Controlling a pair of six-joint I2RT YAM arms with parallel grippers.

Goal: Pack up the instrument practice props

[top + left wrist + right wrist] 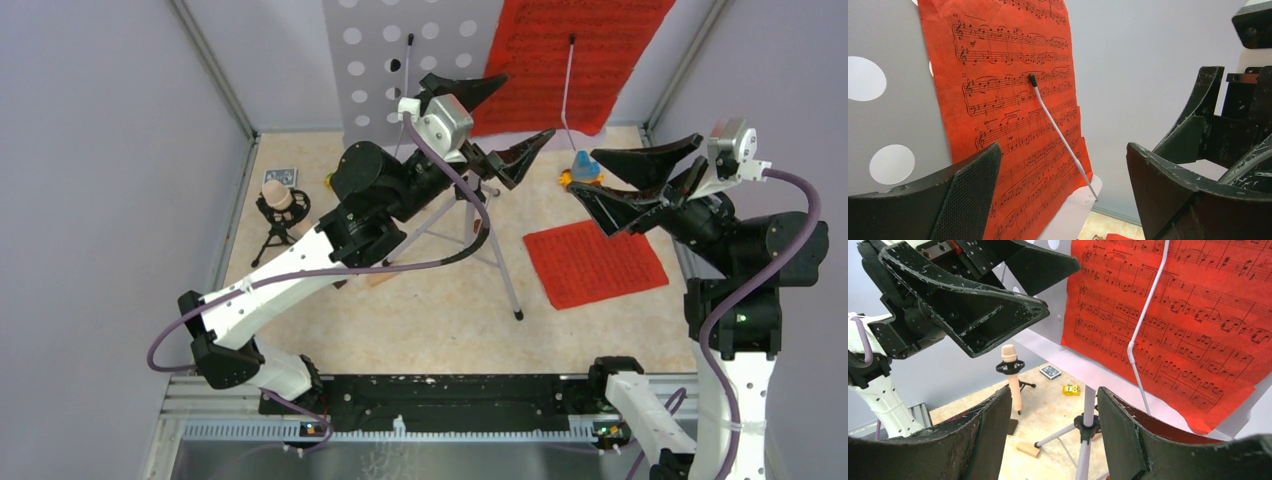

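The white perforated music desk point(410, 60) stands on silver tripod legs point(500, 260) at the back. A red sheet-music page point(565, 60) lies against it under a thin wire holder point(568, 80). A second red page point(595, 262) lies flat on the table. My left gripper point(500, 120) is open and empty, raised in front of the desk; its view shows the page point(1008, 100) beyond the gripper point(1063, 150). My right gripper point(590, 175) is open and empty beside it, facing the stand point(1087, 422). A beige microphone point(278, 200) stands on a small black tripod at the left. The black microphone is out of view.
A blue toy point(585, 165) and a yellow toy car point(1071, 389) sit near the back. A dark card box point(281, 175) lies behind the microphone. A tan wooden block point(1028, 449) sits at one tripod foot. Grey walls enclose the table.
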